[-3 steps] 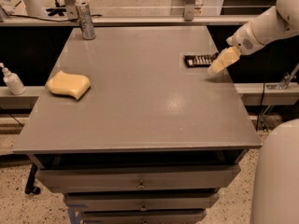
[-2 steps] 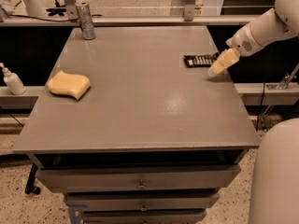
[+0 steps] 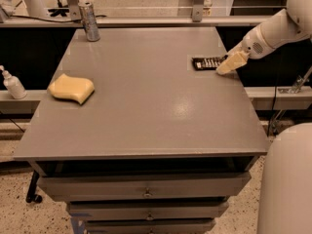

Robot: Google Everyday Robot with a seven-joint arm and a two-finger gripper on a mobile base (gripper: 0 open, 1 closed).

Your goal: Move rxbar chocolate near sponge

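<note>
Slightly lower since earlier frames: pincer [image 3: 230, 63] at right edge of worktop [image 3: 146, 126], tip touching right end of rxbar chocolate [image 3: 207, 62], likely lining up grasp; half open; closing or not, cannot tell. Sponge [image 3: 71, 88] at left edge, well apart, so leftward carry needed.
</note>
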